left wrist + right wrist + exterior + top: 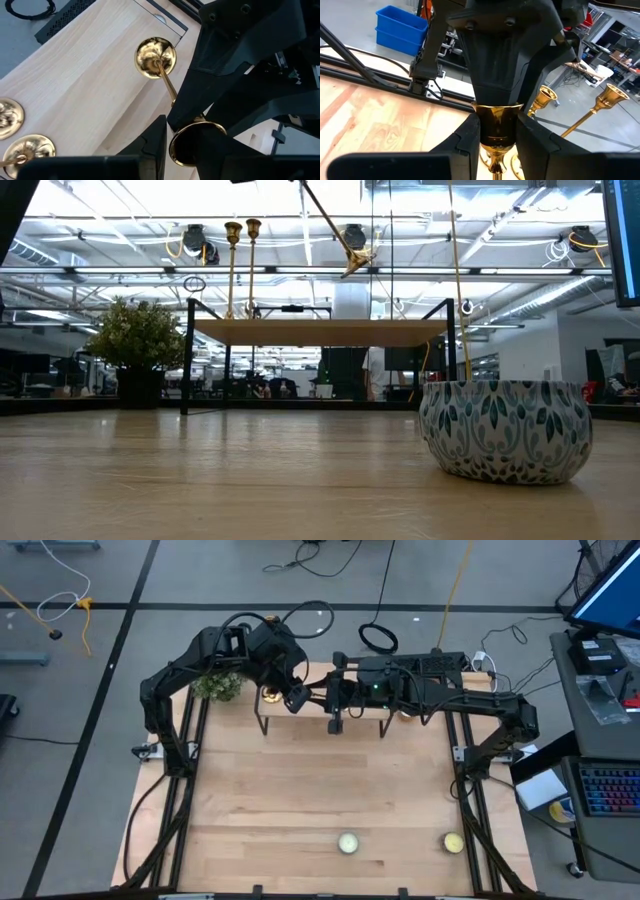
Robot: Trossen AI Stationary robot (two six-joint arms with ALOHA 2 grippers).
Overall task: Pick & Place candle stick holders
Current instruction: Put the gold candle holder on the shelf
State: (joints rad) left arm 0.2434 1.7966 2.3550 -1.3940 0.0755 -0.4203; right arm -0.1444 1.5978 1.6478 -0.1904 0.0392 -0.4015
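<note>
Both tools meet over the little shelf at the back of the counter (300,830). The right tool (496,134) pinches a gold candlestick (496,127). The left tool (180,145) seems to be partly open, I think. Lower it slowly and straight beside the other two candlesticks (241,265)

Candlesticks (241,265) shiny gold; bowl (505,430) white with teal leaf pattern; plant (138,335) green; bin (400,30) blue.

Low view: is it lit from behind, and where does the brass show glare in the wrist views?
Low view: bright ceiling lights behind the table leave the plant a dark shape. Left wrist view: a glare spot on the candle stick holder, at its round end. Right wrist view: dark reflections band it.
</note>
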